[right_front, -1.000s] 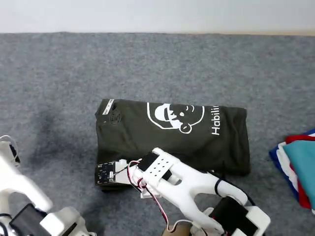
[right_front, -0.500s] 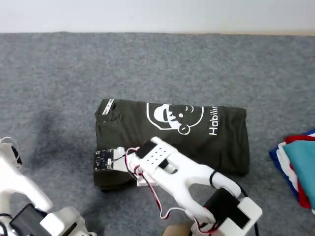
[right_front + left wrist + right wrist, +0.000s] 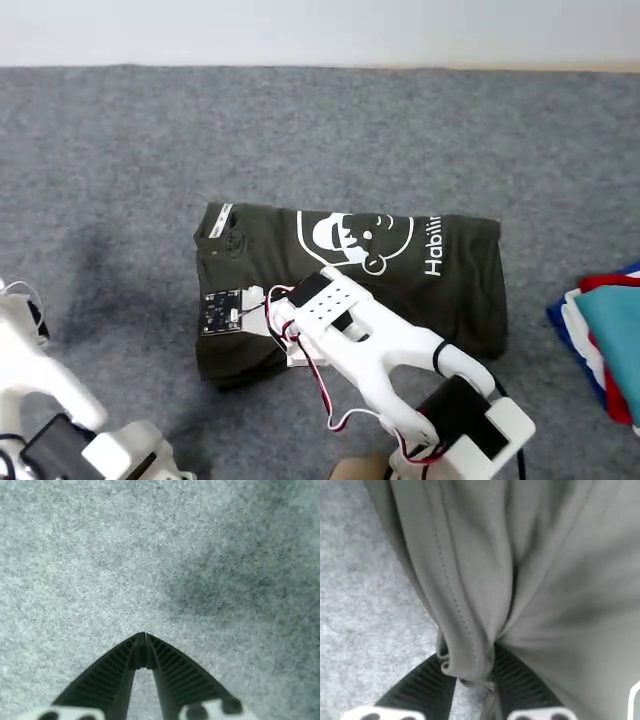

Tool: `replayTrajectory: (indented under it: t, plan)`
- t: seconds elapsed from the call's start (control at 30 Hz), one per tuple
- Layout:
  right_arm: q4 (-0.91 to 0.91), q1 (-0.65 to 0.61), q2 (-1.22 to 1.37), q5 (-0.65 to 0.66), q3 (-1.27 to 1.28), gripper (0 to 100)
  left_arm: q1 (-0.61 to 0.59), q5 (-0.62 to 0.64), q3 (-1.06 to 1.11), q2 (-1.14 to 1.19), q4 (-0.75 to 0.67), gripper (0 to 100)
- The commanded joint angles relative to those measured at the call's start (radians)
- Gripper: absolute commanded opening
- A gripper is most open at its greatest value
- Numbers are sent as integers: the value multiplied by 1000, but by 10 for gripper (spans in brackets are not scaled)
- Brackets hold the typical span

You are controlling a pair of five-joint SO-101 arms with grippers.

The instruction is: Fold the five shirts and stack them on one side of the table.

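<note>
Olive-green, the shirt [image 3: 400, 265] is lying mid-table on the grey carpet [image 3: 300, 120] in the high view, already folded into a rectangle with its print facing up. The right arm [image 3: 380, 345] is reaching over its near left corner, and the left arm [image 3: 40, 400] is sitting well apart at the near left edge. At the right edge a stack [image 3: 605, 330] is showing blue, white, red and teal layers; that is probably four folded garments, though the frame is cutting it off, so I cannot count for sure. So one shirt is being handled, one stack is waiting, and two arms are at the table

In the left wrist view, the left gripper [image 3: 145, 639] is hanging over bare carpet with its fingers closed together on nothing

In the right wrist view, the right gripper [image 3: 469, 672] is pinching a bunched edge of the shirt between its fingers, with carpet showing beside it

Judging by this, the task is nearing its end: the shirt is wanting a last fold or so, then placing on the stack
</note>
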Motion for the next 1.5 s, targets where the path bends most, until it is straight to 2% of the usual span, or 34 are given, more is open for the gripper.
replayTrajectory:
  t: [0.0,0.1,0.2,0.33,0.53,0.73,0.93,1.37,1.47]
  plan:
    - [47,15,-12,8,-60,72,0,-8,-8,-38,-18,2]
    - [131,13,-12,5,-95,157,0,-8,-5,-35,-43,2]
    - [242,10,-13,-55,-180,209,0,-8,-7,-34,-46,2]
    - [363,4,-13,-58,-295,219,0,-20,-10,-32,-46,2]
    - [440,-99,-13,-68,-347,219,0,-40,-8,-32,-46,2]
    - [409,-228,-1,-133,-341,219,0,-40,-10,-32,-72,2]
    - [239,-292,-1,-160,-212,219,-2,-40,-12,-32,-74,2]
    - [-41,-311,1,-160,-28,214,-5,-40,-5,-31,-74,2]
    - [-70,-311,21,-158,-11,182,-5,-40,-5,-31,-74,2]
